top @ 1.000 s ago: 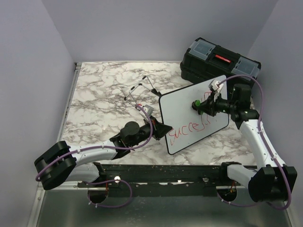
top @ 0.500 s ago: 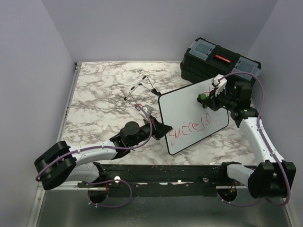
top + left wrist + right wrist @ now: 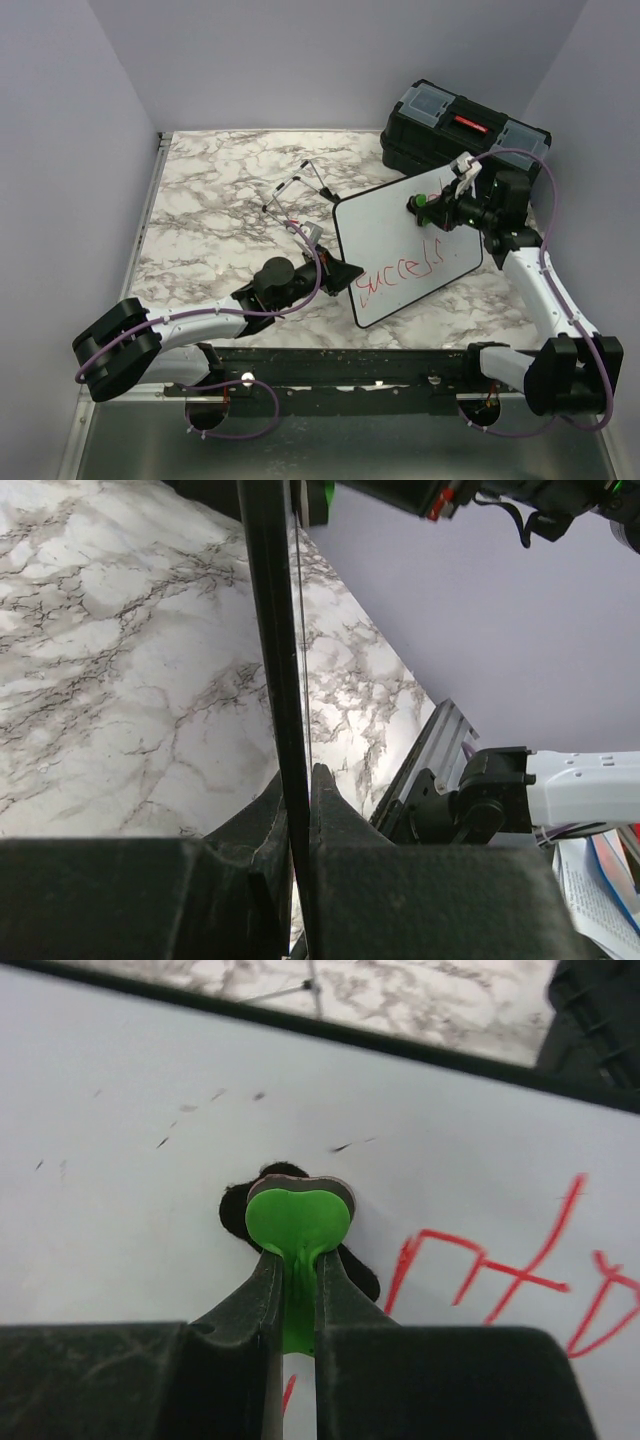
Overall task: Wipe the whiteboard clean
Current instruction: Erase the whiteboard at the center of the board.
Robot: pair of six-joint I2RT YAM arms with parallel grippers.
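Note:
The whiteboard point(image 3: 400, 245) stands tilted on its lower edge, with red handwriting point(image 3: 400, 275) across its lower part. My left gripper point(image 3: 345, 275) is shut on the board's lower left rim; in the left wrist view the black rim point(image 3: 275, 660) runs between the jaws. My right gripper point(image 3: 432, 212) is shut on a green eraser point(image 3: 418, 203) and presses it on the board's upper right area. In the right wrist view the green eraser point(image 3: 297, 1222) sits squeezed between the fingers, its dark pad on the white surface, red strokes point(image 3: 500, 1270) to its right.
A black toolbox point(image 3: 465, 135) stands behind the board at the back right. A thin black wire easel stand point(image 3: 300, 192) lies on the marble table point(image 3: 210, 210) left of the board. Purple walls enclose the table on three sides.
My right gripper with the eraser swept up and right on the board, then back left. The red marks in the board's upper right are partly wiped. The left arm holds still.

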